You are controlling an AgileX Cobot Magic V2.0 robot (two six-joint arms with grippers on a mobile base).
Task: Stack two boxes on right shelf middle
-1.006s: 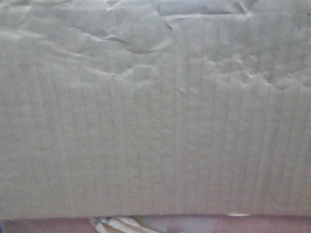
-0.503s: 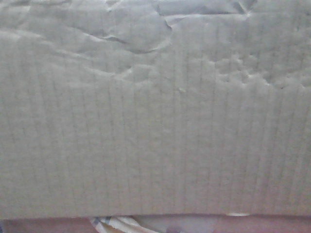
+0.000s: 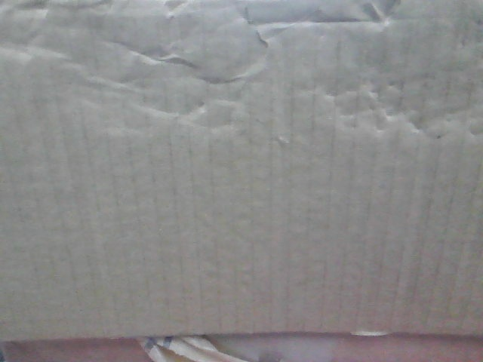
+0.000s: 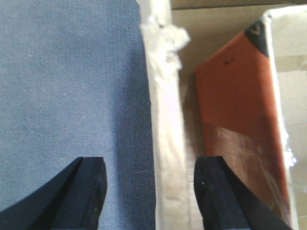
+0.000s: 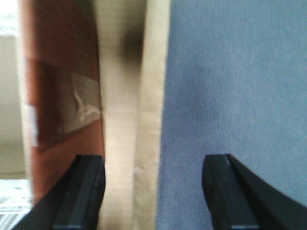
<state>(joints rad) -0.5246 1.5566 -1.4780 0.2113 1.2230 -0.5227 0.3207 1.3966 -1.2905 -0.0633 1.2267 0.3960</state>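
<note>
Close before the front camera we count one box [image 3: 241, 211], its creased face filling the view, with its long axis running left to right and its bottom edge level. Nothing has shifted since a second ago. Of our two grippers, the left gripper [image 4: 149, 165] and the right gripper [image 5: 153, 163] each stand spread astride a cardboard wall [image 4: 165, 120], clasping nothing.

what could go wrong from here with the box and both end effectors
1. The box fills the front view and the shelf is unseen, so placing would be blind.
2. The left end effector and right end effector each straddle a box wall with jaws open and gaps showing. Lifting now would likely leave or tilt the box.
3. The taped wall edge in the left wrist view is crumpled and ragged, so it may buckle when clamped.
</note>
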